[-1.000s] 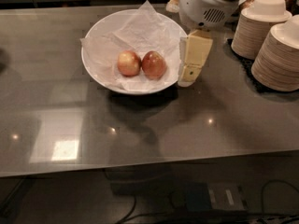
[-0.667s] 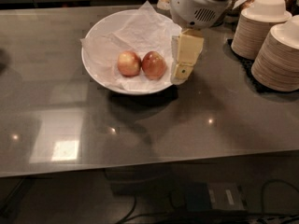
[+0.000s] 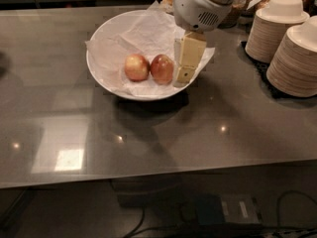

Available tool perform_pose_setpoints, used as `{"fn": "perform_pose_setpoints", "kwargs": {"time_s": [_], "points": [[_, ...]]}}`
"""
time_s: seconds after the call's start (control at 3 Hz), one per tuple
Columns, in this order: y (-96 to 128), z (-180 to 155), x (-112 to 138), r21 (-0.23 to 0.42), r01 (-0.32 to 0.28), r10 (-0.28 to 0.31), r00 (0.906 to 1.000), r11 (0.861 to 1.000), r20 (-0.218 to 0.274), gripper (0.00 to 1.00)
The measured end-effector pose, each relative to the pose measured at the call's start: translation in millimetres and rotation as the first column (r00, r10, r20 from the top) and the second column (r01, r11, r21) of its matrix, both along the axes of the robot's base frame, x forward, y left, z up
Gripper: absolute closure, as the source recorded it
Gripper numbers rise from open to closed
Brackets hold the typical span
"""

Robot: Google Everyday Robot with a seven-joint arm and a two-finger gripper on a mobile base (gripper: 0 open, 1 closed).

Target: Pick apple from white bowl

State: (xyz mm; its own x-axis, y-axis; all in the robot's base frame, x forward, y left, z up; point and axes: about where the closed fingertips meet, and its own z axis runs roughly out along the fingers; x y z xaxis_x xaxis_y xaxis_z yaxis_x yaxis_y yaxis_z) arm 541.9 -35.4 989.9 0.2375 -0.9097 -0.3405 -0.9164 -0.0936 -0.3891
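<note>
The white bowl (image 3: pixel 106 68), lined with crinkled white paper, stands on the grey table at upper centre. Two apples lie side by side in it. The paler yellow-pink apple (image 3: pixel 136 67) is on the left and a darker red apple (image 3: pixel 162 69) is on the right. My gripper (image 3: pixel 182 77) hangs down from the white wrist housing (image 3: pixel 200 6) over the bowl's right side. Its cream tip is just right of the darker apple, close to it. The paler apple lies one apple's width further left.
Two tall stacks of beige paper bowls (image 3: pixel 275 29) (image 3: pixel 299 61) stand on a dark mat at the right edge. The grey table (image 3: pixel 148 143) stretches toward the front edge. Cables and a box lie on the floor below.
My gripper has moved left, from beside the bowl's right rim to above the bowl next to the darker apple. The apples have not moved.
</note>
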Motion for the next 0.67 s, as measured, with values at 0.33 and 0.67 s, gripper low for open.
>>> {"fn": "perform_pose_setpoints", "kwargs": {"time_s": [0.33,0.67], "points": [[28,-9,30,0.077,-0.039,0.040,0.9992,0.996,-0.004,0.00],[51,-19,52,0.129,-0.058,0.062,0.9977,0.990,-0.026,0.00]]}}
